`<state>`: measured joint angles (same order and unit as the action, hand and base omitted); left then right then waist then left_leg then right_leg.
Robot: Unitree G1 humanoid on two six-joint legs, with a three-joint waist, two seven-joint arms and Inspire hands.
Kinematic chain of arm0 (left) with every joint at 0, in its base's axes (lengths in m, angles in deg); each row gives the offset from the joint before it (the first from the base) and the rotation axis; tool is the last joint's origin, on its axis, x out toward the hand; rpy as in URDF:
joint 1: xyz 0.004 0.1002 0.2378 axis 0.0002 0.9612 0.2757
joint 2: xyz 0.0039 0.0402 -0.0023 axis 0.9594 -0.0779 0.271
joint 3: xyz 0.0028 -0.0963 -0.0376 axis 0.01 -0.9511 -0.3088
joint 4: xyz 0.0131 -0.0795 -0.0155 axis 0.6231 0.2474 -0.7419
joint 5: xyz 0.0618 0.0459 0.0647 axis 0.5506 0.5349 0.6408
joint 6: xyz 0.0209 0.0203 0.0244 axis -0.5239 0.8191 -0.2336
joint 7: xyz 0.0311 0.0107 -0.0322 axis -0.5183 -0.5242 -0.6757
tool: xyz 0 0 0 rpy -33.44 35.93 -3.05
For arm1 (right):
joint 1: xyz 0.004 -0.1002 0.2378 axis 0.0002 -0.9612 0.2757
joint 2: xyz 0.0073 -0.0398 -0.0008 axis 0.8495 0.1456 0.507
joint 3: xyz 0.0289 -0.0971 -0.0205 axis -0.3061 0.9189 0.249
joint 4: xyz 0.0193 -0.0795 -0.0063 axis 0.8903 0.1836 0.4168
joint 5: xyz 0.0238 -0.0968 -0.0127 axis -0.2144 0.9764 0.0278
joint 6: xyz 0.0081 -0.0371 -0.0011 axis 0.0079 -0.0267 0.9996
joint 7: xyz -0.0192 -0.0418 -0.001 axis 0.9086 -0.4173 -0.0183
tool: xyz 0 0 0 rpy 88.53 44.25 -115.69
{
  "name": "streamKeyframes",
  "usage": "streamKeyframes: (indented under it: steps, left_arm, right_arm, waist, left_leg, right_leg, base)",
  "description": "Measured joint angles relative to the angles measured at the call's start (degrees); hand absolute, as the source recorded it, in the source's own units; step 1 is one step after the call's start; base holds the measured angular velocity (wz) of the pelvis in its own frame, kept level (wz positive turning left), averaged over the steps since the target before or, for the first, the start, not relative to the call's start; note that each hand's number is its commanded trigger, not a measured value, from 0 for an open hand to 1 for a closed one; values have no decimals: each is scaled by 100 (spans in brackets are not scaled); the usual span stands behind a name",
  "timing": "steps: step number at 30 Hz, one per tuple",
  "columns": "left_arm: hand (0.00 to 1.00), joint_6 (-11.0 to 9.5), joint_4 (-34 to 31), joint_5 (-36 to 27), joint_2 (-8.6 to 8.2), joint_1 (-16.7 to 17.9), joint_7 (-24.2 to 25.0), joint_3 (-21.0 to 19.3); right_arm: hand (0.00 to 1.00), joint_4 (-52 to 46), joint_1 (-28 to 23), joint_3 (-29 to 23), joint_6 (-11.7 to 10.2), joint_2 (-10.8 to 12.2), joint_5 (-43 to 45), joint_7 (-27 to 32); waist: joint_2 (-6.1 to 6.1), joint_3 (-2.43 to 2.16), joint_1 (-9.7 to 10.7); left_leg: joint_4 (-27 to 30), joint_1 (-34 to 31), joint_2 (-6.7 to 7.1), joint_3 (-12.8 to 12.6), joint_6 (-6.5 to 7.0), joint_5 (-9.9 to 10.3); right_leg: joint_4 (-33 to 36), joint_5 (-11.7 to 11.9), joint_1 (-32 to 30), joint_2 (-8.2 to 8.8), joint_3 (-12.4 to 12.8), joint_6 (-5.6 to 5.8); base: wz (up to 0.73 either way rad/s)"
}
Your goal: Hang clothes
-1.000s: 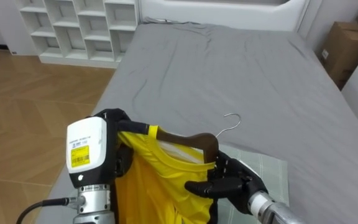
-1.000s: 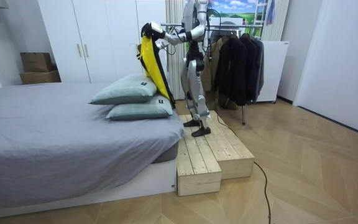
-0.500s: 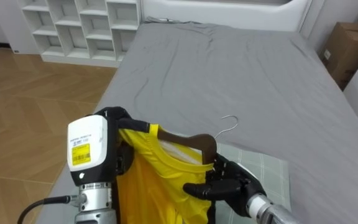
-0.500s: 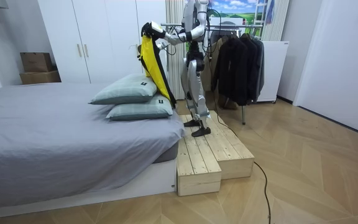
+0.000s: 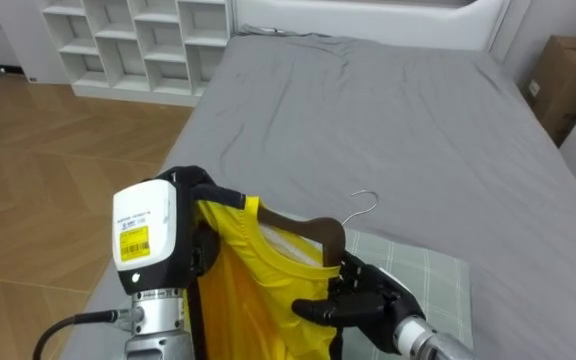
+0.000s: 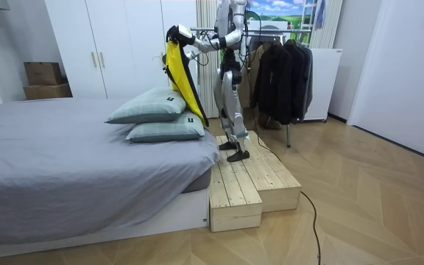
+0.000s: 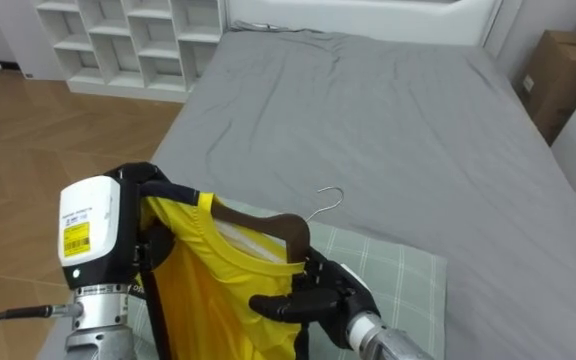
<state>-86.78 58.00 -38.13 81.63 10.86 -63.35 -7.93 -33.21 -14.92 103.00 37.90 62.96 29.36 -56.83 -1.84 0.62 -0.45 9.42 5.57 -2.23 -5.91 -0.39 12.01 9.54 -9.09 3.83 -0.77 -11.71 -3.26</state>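
Over checked pillow at near end of grey bed, yellow shirt hangs on wooden hanger; left hand clenched on shirt's left shoulder, right hand open at hanger's middle

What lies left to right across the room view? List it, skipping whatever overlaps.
Brown cardboard box → yellow shirt on a hanger → dark jackets hanging on the clothes rack

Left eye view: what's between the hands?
A yellow shirt on a wooden hanger, held at one shoulder by the left hand, with the right hand open near its middle.
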Motion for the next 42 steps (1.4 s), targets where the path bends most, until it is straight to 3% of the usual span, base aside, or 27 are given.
streamKeyframes:
  steps: [8,30,35,41,42]
  left_arm:
    - [100,0,0,-1,3,0,-72,-43]
    - [100,58,2,-10,-4,7,19,89]
    - [100,71,4,-11,10,12,37,165]
    - [100,-220,7,9,110,182,46,176]
    - [89,-273,7,3,112,214,53,176]
  right_arm:
    - [100,163,0,-11,2,-125,0,-10]
    - [100,176,-39,91,52,-129,238,-73]
    - [100,146,-264,-100,26,-110,417,-138]
    - [100,78,-547,-477,-167,-106,893,-115]
    - [100,77,-596,-529,-215,-110,948,-111]
  waist:
    - [2,-2,-17]
    - [2,-4,40]
    - [-1,-6,68]
    - [0,-7,309]
    - [1,-7,341]
  left_leg:
    - [0,2,1,0,0,0]
    - [0,-2,10,101,0,0]
    - [4,14,53,120,1,-1]
    - [6,9,66,128,2,-1]
    - [6,6,70,128,2,-1]
  right_leg:
    - [4,0,0,-1,-1,0]
    - [9,0,29,12,-100,0]
    - [5,0,51,16,-105,0]
    - [2,5,55,32,-103,9]
    - [1,6,53,34,-99,11]
  base:
    - [0]
    - [2]
    - [0]
    - [0]
    - [0]
